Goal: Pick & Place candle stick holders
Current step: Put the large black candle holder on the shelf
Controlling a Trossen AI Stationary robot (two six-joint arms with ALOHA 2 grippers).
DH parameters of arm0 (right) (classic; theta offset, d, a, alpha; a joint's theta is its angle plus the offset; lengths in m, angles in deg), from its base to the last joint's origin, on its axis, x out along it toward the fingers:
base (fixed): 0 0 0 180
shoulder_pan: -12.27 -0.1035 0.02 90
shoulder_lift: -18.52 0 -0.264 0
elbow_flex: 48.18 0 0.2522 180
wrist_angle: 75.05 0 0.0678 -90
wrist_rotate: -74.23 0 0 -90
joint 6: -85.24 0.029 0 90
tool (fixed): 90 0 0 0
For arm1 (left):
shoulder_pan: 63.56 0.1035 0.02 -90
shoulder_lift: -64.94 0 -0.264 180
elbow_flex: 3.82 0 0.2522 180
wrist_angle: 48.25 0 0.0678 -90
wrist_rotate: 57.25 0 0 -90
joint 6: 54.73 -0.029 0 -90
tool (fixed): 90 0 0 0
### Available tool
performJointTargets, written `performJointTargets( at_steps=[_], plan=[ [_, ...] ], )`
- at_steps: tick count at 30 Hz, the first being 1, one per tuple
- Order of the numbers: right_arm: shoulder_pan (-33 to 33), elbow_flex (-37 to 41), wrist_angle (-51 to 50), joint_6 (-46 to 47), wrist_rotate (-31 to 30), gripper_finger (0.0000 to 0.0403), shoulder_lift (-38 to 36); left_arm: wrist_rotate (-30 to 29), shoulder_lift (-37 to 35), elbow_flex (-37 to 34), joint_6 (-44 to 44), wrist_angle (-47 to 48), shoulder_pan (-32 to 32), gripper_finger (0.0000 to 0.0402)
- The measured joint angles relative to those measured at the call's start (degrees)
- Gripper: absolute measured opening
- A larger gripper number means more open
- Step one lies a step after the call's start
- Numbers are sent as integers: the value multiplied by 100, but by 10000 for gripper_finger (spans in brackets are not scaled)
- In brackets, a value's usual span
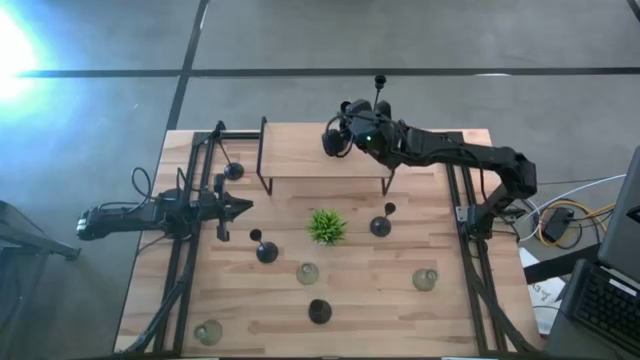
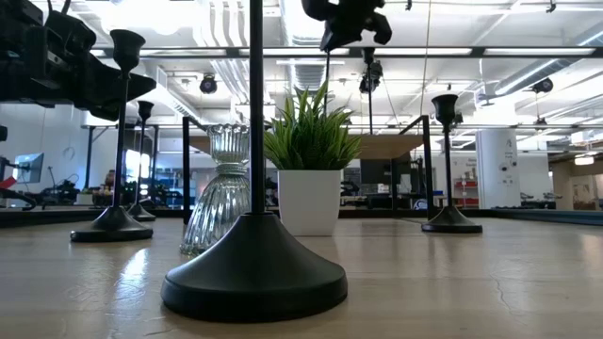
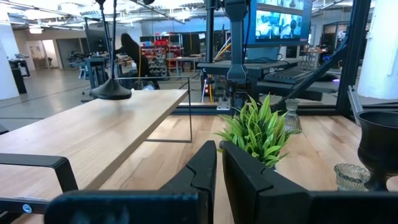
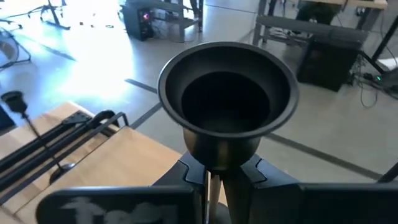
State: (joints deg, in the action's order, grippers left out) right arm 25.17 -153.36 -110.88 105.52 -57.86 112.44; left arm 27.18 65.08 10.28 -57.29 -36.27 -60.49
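**Right arm carrying a black holder over the shelf**

The table bears a raised wooden shelf at 12 o'clock and a plant near its middle. The right arm reaches in from 3 o'clock, and the right gripper hangs over the shelf at about 12 o'clock. Its fingers are closed tight on the stem of a black holder, just beneath the cup; the right wrist view looks straight down into that cup. The step in hand appears to be placing: the holder is aloft and seems bound for the shelf top. The next move likely calls for a straight descent until the round base sits flat, then a release without tipping the stick.

The left gripper waits at 9 o'clock, its fingers nearly together and holding nothing.

One black stick already stands on the shelf. The other holders lie spread over the table: black ones at 10 o'clock, just left of centre, at 6 o'clock and at 2 o'clock of the plant. The glass ones sit lower down, at 7 o'clock, near centre, and at 4 o'clock.

The black holders are slim, matt, with flared bases and small cups. The glass ones are squat, ribbed and pale.
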Motion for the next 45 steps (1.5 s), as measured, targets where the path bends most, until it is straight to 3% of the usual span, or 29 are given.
performJointTargets(
  at_steps=[36, 45],
  plan=[
    [665, -20, -450, 160, 355, 21, 106, -7, 22, 0, 1, -14, 0, 32],
    [667, -7, -491, -148, 368, 92, 121, -7, 22, 0, 2, -15, 0, 32]
  ],
)
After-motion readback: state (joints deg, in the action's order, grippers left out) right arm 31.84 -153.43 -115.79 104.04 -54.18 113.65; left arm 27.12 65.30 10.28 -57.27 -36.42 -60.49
